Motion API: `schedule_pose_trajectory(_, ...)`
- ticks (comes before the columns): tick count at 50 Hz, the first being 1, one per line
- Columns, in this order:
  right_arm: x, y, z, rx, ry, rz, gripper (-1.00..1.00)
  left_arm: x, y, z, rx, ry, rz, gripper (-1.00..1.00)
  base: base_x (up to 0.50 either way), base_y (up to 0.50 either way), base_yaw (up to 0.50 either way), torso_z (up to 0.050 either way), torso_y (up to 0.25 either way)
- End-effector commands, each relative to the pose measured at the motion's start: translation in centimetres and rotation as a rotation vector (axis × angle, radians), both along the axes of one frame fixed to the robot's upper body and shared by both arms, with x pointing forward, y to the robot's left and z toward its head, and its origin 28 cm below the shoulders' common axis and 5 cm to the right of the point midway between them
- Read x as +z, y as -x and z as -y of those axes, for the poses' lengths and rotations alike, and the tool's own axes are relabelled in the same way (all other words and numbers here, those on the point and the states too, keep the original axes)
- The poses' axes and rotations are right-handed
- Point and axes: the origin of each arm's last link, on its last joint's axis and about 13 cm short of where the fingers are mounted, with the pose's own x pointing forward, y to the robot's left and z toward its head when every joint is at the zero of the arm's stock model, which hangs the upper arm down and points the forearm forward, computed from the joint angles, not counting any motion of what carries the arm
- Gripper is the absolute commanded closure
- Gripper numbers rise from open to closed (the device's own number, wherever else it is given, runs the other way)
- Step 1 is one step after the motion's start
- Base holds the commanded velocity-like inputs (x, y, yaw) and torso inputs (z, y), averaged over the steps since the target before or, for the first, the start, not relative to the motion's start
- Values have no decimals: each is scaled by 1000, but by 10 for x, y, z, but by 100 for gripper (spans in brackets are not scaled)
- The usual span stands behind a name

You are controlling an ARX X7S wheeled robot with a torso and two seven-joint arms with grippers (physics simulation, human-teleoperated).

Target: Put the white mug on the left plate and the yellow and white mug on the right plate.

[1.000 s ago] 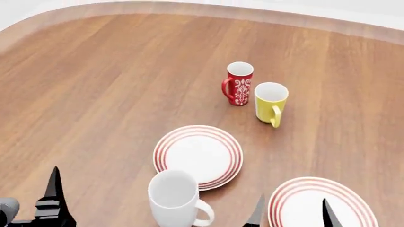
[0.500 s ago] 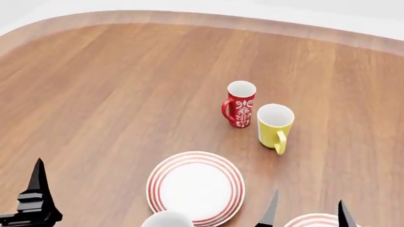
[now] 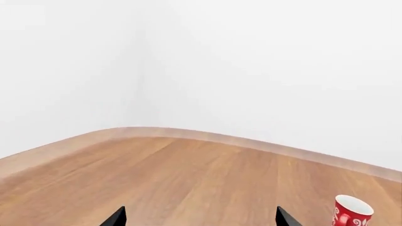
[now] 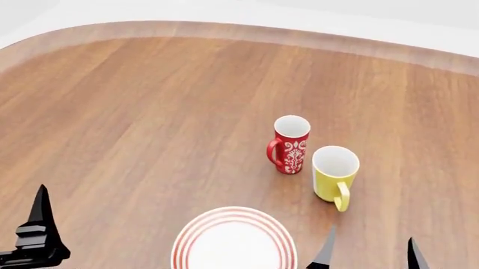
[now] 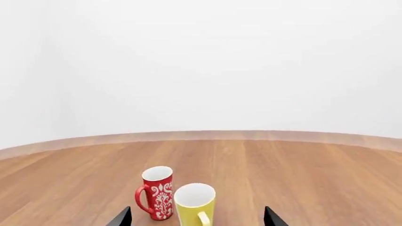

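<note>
The yellow and white mug (image 4: 335, 175) stands upright on the wooden table, handle toward me, and also shows in the right wrist view (image 5: 195, 204). The left plate (image 4: 233, 240), white with red rings, lies at the head view's bottom edge, partly cut off. The white mug and the right plate are out of view. My right gripper (image 4: 368, 255) is open and empty, near side of the yellow mug; its fingertips (image 5: 272, 217) frame that mug in the right wrist view. My left gripper (image 3: 197, 217) is open and empty over bare wood at the near left (image 4: 39, 227).
A red mug with white ornament (image 4: 290, 144) stands just left of and behind the yellow mug, close beside it; it also shows in the right wrist view (image 5: 156, 191) and the left wrist view (image 3: 350, 213). The table's curved far edge (image 4: 224, 29) meets a white wall.
The head view has tilted up: mugs and plates slid down the frame. The white mug and the right plate have dropped out of view. Both grippers stay open.
</note>
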Motion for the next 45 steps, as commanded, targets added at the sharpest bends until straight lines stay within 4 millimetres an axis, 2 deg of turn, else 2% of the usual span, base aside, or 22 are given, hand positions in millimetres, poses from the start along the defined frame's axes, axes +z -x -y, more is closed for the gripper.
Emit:
schedule_pose_trajectory(1,-3,-1,0,-6,24,-19,-100,1,0,-1,4,0,2,-100,0,0,0,0,0)
schedule_pose_trajectory(8,-7,1,4,12,55,-30,-100,7,7,-9,22,31,13,-100,0,0,0,0,0)
schedule_pose_trajectory(13,-2,6,14,2,66,-26,-100,1,-2,-8,37,53,-30,-100,0,0,0,0,0)
schedule_pose_trajectory(19,15,16,34,-8,138,-39,-100,-1,-7,-5,71,30,-7,-100,0,0,0,0,0)
schedule_pose_trajectory(25,36,38,53,7,159,-61,-100,2,-8,-2,90,31,24,-100,0,0,0,0,0)
schedule_pose_trajectory(27,45,45,60,25,176,-67,-100,13,5,-1,107,63,-8,-100,0,0,0,0,0)
schedule_pose_trajectory(30,56,52,67,44,187,-74,-100,17,9,-3,94,111,-23,-100,0,0,0,0,0)
schedule_pose_trajectory(34,61,56,68,111,189,-99,-100,12,12,-2,97,80,15,-100,0,0,0,0,0)
schedule_pose_trajectory(36,62,61,68,145,232,-126,-100,14,15,-2,92,85,25,-100,0,0,0,0,0)
schedule_pose_trajectory(39,64,69,65,227,197,-139,-100,19,15,-6,90,87,39,-100,0,0,0,0,0)
schedule_pose_trajectory(40,65,71,64,255,208,-152,-100,18,21,-4,88,87,41,-100,0,0,0,0,0)
schedule_pose_trajectory(42,65,74,63,273,215,-163,-100,20,12,-8,86,85,42,-100,0,0,0,0,0)
schedule_pose_trajectory(45,65,81,61,324,248,-195,-100,20,11,-9,86,86,43,-100,0,0,0,0,0)
